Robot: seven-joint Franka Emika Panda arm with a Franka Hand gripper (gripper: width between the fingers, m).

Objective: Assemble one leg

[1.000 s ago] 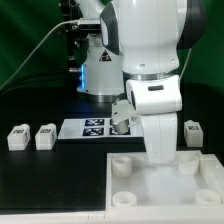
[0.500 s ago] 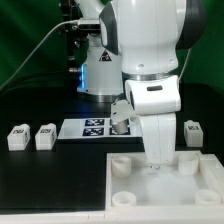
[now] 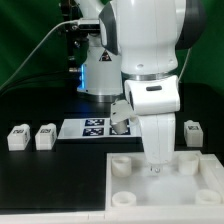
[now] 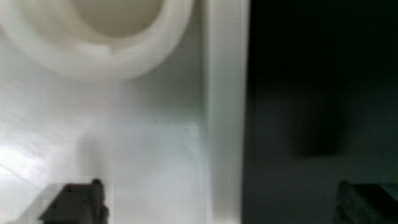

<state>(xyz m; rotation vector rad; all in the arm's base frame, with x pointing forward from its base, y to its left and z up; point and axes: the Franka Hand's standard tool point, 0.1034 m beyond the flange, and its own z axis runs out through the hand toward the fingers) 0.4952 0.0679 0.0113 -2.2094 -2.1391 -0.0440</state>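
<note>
Three small white legs with tags lie on the black table: two at the exterior view's left [image 3: 17, 136] [image 3: 45, 136] and one at the right [image 3: 192, 131]. The large white panel [image 3: 140, 195] with round corner sockets lies at the front. My gripper [image 3: 154, 168] hangs low over the panel's far edge, between its two far sockets. In the wrist view my gripper [image 4: 221, 203] is open and empty. Its dark fingertips [image 4: 75, 204] stand wide apart, one over the panel [image 4: 107, 130] and one over the black table. A round socket [image 4: 98, 35] shows close by.
The marker board [image 3: 93, 128] lies on the table behind the panel, partly hidden by my arm. The robot base [image 3: 98, 70] and cables stand at the back before a green curtain.
</note>
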